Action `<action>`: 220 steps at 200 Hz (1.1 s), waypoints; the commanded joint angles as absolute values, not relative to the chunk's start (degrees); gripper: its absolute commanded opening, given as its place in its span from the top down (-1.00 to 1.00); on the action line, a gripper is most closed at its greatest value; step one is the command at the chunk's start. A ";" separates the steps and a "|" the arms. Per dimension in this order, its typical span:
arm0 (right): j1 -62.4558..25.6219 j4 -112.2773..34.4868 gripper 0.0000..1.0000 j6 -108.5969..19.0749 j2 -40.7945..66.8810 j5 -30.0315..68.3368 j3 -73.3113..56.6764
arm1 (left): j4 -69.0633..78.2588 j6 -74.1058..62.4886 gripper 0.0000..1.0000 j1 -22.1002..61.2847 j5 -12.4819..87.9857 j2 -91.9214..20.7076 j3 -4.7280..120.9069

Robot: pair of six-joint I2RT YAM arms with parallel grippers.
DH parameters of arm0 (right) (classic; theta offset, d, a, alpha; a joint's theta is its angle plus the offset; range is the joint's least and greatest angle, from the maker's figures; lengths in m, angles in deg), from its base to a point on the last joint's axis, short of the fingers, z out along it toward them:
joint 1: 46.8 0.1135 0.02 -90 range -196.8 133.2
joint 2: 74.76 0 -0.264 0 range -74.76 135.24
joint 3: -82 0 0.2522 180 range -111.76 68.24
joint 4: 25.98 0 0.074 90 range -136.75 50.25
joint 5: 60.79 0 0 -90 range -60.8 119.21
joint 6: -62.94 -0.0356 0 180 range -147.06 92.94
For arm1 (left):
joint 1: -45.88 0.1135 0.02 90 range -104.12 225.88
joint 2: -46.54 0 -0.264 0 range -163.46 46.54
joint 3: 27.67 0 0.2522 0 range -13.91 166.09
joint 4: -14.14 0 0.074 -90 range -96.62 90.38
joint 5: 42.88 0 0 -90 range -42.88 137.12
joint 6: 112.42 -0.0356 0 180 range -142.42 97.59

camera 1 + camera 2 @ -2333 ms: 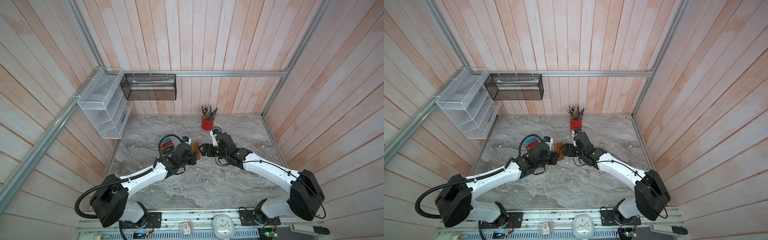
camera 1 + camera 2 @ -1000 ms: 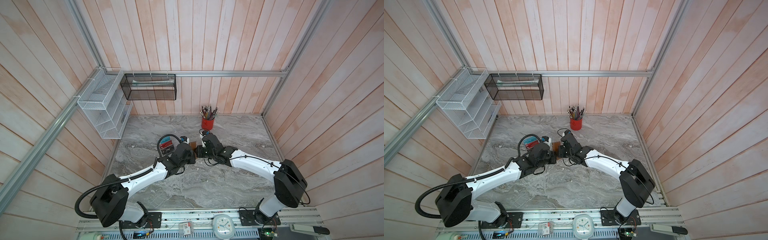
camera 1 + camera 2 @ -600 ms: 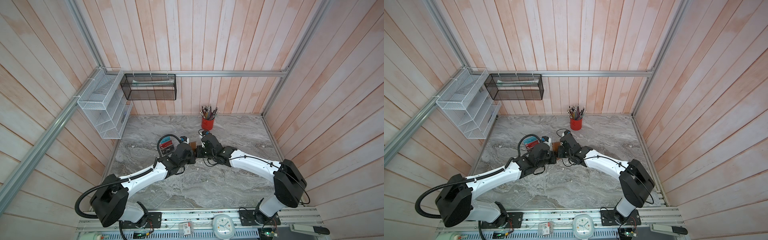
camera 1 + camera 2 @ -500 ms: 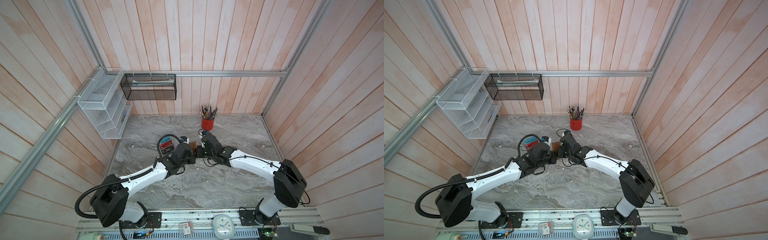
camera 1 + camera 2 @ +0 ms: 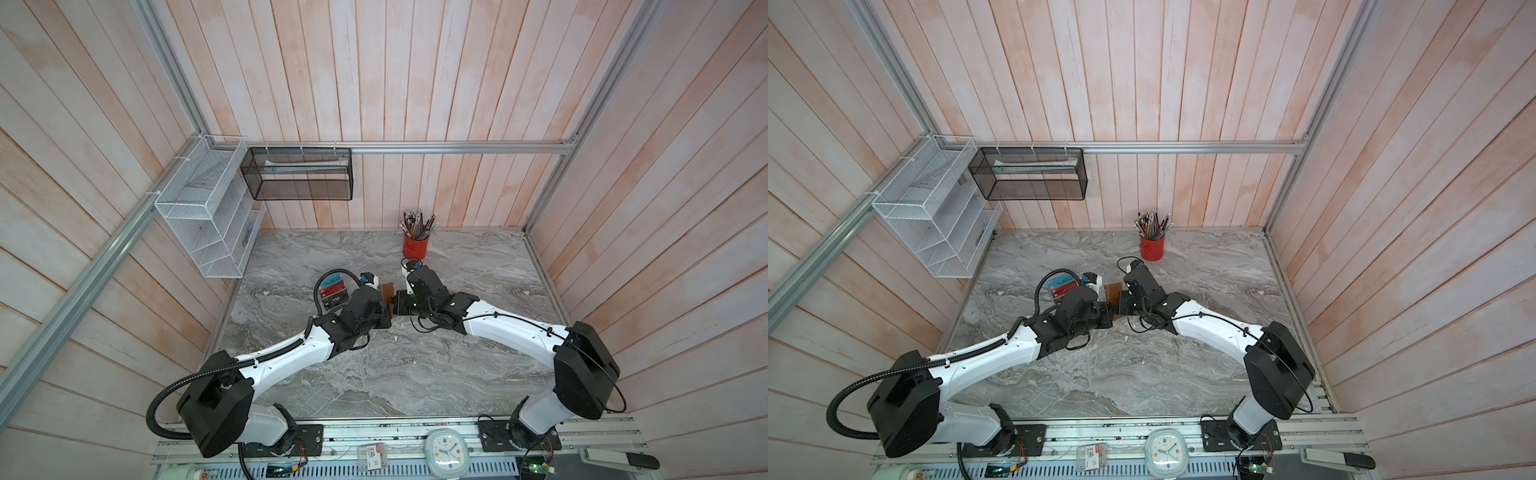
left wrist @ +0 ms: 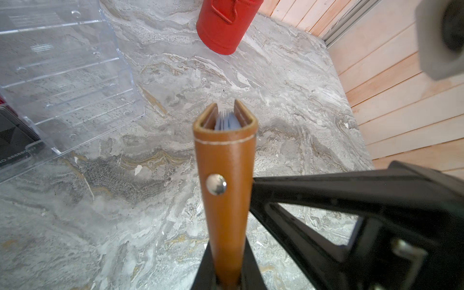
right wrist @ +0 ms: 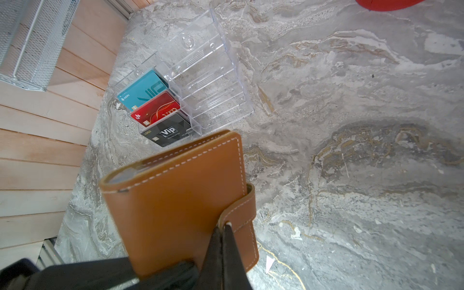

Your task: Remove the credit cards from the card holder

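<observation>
We see the closed card holder (image 7: 175, 200) held over the table (image 5: 415, 365) at mid-scene, between both arms. Our left end effector (image 6: 226, 278) clamps one end of it. Our right end effector (image 7: 225, 232), pressed together, pinches the strap (image 7: 241, 211) tip on its right side.

Rack (image 7: 213, 82) near card holder (image 7: 175, 200), red cup (image 5: 414, 250) beyond — nearer marble (image 5: 395, 374) open.

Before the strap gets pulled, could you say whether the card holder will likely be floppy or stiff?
The card holder is probably stiff: its stitched leather looks flat. Its strap likely bends easily, curling at the right end effector.
</observation>
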State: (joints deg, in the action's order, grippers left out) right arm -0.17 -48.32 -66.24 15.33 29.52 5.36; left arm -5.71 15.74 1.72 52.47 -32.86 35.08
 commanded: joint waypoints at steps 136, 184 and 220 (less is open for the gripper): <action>-11.54 -44.99 1.00 -62.05 5.68 19.27 17.74 | 1.73 14.22 1.00 3.71 44.01 -29.83 31.50; -12.86 -42.27 0.91 -61.97 4.36 16.19 19.60 | 6.21 14.83 1.00 4.93 35.96 -30.19 30.30; -13.98 -38.32 0.72 -63.66 3.32 12.51 21.60 | 8.18 15.55 1.00 5.14 33.29 -30.28 29.44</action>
